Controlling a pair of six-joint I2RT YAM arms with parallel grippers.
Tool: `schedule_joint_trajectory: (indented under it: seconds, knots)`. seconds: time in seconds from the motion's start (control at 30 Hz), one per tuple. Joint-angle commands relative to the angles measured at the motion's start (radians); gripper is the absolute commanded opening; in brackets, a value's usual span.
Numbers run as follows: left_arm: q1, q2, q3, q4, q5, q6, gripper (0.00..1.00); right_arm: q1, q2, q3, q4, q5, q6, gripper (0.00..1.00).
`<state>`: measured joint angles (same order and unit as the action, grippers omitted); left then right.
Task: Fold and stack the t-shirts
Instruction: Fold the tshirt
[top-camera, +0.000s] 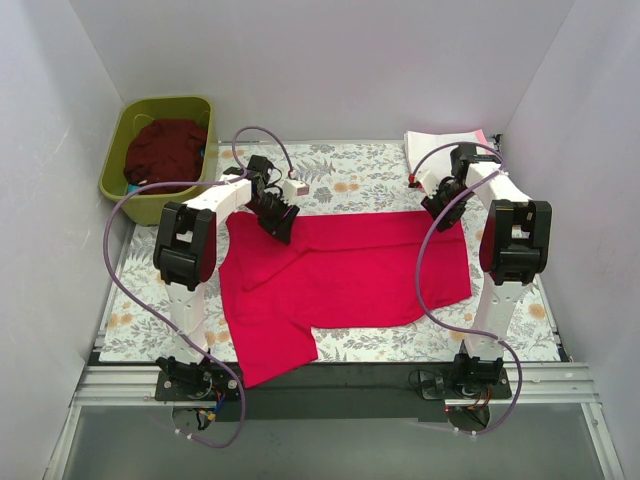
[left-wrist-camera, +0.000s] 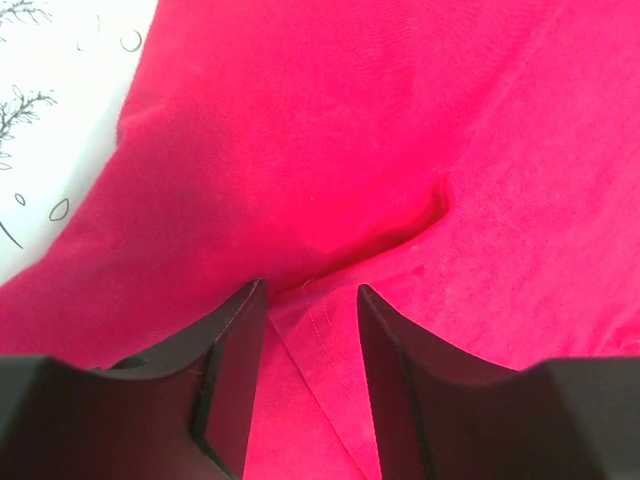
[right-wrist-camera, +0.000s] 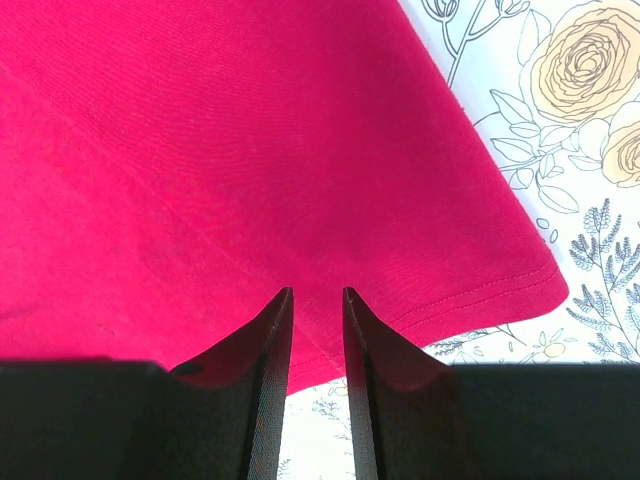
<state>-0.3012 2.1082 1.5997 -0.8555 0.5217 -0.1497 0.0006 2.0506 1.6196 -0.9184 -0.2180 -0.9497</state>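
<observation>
Olive-green tub (top-camera: 116, 152) at far left holds the dark maroon t-shirt (top-camera: 165, 148). The crimson-red t-shirt (top-camera: 350, 270) lies spread on the floral table cloth (top-camera: 350, 180). Left gripper (left-wrist-camera: 310, 300) has fingers apart over a fold; right gripper (right-wrist-camera: 315, 300) has fingers narrowly apart at the hem.

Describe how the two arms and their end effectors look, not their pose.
Left arm and right arm: white links with black joint housings. A pale purple cable loops along each from base to wrist. Left end effector and right end effector: matte black, wedge-shaped fingers tapering to narrow tips.
</observation>
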Motion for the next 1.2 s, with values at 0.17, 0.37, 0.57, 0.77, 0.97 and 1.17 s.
schedule_joint_trajectory:
  seconds: [0.17, 0.37, 0.57, 0.77, 0.97, 1.17]
  knots:
    - [0.001, -0.045, -0.004, -0.01, 0.009, 0.027, 0.3, -0.002, 0.0, -0.004, -0.017, -0.004, -0.015, 0.33]
    - [-0.004, -0.112, -0.007, -0.056, 0.034, 0.038, 0.1, -0.002, -0.001, -0.003, -0.017, 0.0, -0.017, 0.33]
    - [-0.055, -0.157, -0.026, -0.198, 0.089, 0.087, 0.0, -0.002, 0.0, 0.005, -0.014, 0.003, -0.018, 0.32]
    - [-0.154, -0.169, -0.073, -0.264, 0.161, 0.05, 0.0, -0.002, 0.002, 0.008, -0.016, 0.005, -0.018, 0.32]
    - [-0.233, -0.159, -0.087, -0.274, 0.176, -0.002, 0.16, -0.002, -0.001, 0.003, -0.017, 0.012, -0.026, 0.32]
    - [-0.213, -0.186, -0.041, -0.263, 0.158, -0.051, 0.34, -0.002, 0.0, 0.0, -0.016, 0.012, -0.026, 0.32]
